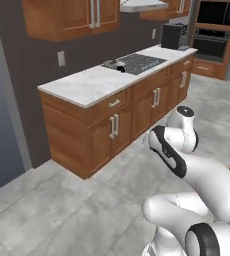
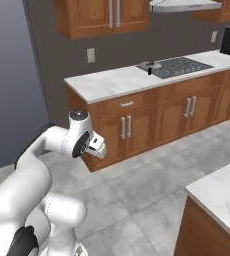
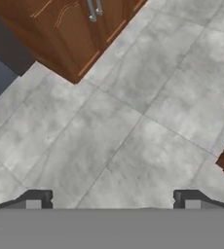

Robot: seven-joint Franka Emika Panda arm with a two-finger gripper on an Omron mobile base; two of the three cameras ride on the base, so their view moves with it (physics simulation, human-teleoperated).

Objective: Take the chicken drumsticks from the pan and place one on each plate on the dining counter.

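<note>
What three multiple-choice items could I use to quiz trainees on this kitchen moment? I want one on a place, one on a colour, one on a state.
1. Where does the pan sit?
A. on the floor
B. at the cooktop's near edge on the wall counter
C. in a cabinet

2. What colour are the base cabinets?
A. white
B. black
C. reddish-brown wood

3. How does the tool stand?
A. open, holding nothing
B. shut on a drumstick
C. shut on a plate

Answers: 1 B, both base views show it on the black cooktop; 2 C, the doors are warm brown; 3 A, the hand view shows the fingers far apart over bare floor tiles.
</note>
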